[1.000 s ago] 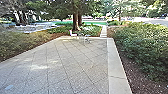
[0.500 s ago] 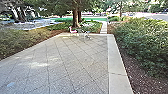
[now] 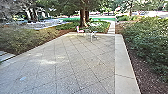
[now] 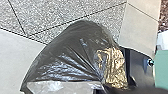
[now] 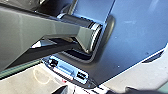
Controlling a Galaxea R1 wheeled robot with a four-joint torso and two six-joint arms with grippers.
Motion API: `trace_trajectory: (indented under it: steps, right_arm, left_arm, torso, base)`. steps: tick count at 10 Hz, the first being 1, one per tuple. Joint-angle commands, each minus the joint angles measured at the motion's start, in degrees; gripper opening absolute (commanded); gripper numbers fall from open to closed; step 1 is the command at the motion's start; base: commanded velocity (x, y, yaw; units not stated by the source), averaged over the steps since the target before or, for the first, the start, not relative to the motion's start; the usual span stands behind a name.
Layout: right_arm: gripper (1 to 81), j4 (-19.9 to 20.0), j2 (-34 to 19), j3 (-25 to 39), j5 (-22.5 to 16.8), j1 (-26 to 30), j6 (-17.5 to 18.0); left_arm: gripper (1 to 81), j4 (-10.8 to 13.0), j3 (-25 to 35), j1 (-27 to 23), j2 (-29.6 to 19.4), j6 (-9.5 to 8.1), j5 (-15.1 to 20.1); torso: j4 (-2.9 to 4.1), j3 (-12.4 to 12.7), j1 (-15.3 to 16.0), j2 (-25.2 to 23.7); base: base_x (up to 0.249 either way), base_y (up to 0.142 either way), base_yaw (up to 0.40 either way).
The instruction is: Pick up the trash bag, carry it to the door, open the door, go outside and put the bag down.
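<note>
Glossy black plastic trash bag [image 4: 67,57] sits over speckled grey paving [image 4: 50,12], beside the robot's flat dark plate [image 4: 139,65]; cannot tell either claw's state; risk: swaying while driving could snag and tear it.

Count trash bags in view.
1. Black bag, left wrist view, seen against the speckled paving. Another behind it could be hidden.

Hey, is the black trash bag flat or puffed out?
Puffed out: in the left wrist view the shiny black plastic trash bag swells into a rounded dome with stretched creases. What fills it, I cannot tell.
</note>
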Motion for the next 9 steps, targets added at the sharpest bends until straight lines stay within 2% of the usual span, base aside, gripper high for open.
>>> trace_trajectory:
  steps: [1, 2, 3, 5, 7, 8, 9]
  right_arm:
    - [81.1, -0.09, 1.77, 1.43, -3.44, 1.83, 0.21]
    - [81.1, -0.09, 1.85, 1.43, -3.44, 1.83, 0.21]
    - [81.1, -0.09, 1.85, 1.43, -3.44, 1.83, 0.21]
    - [81.1, 0.08, 1.77, 1.43, -3.44, 1.83, 0.29]
    - [81.1, 0.35, 1.68, 1.43, -3.44, 1.65, 0.29]
    - [81.1, 0.35, 1.68, 1.43, -3.44, 1.65, 0.29]
    - [81.1, 0.18, 1.68, 1.43, -3.44, 1.74, 0.29]
  left_arm:
    - [1.0, -4.02, 0.68, -9.87, -3.34, -0.29, 8.52]
    - [1.0, -4.64, 0.50, -12.59, -3.43, -0.29, 9.77]
    - [1.0, -5.35, 0.41, -14.98, -3.60, -0.20, 11.63]
    - [1.0, -6.22, 0.06, -19.73, -4.13, -0.20, 15.31]
    - [1.0, -7.55, -1.34, -24.74, -4.04, -0.20, 19.01]
    - [1.0, -7.99, -1.61, -27.10, -3.87, -0.20, 20.86]
    - [1.0, -8.51, -3.09, -30.17, -3.26, -0.20, 22.60]
  torso:
    - [-0.19, 0.00, 0.00, 0.00]
    - [0.81, -2.72, 0.00, 0.00]
    - [1.05, -5.16, 0.00, 0.00]
    - [1.05, -7.46, -0.02, 0.00]
    - [1.05, -11.15, 0.02, 0.05]
    - [1.05, -7.89, 0.02, 0.05]
    - [1.07, -9.16, 0.02, 0.06]
  base:
    - [0.000, 0.000, 0.000]
    - [0.000, 0.000, 0.000]
    - [0.000, 0.000, 0.000]
    - [0.000, 0.000, 0.000]
    - [0.000, 0.000, 0.000]
    - [0.000, 0.000, 0.000]
    - [0.000, 0.000, 0.000]
